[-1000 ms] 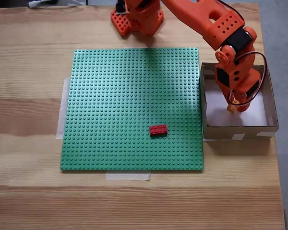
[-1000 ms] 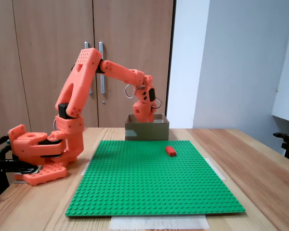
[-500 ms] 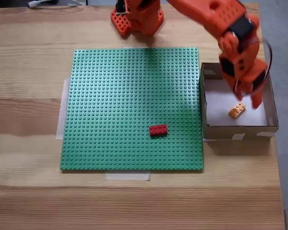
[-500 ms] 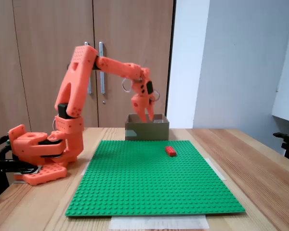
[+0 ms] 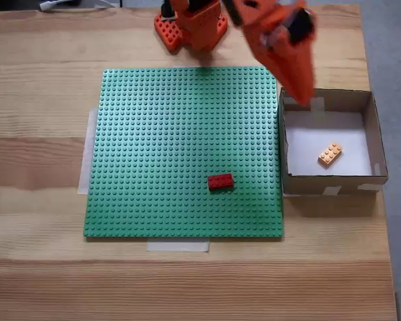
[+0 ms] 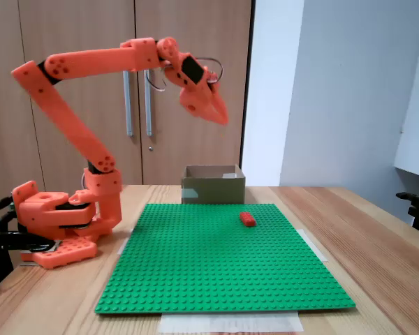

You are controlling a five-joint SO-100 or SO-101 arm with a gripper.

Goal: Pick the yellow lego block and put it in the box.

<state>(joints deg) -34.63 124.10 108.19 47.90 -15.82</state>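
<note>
Yellow lego block lying in box, fingers empty.

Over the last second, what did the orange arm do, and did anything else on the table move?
The gripper let go of the yellow lego block, which now lies in the box, then rose up and back out of it. The red brick and green baseplate stayed put.

Orange arm raised high, elbow bent, fingers closed — empty — angled downward
</note>
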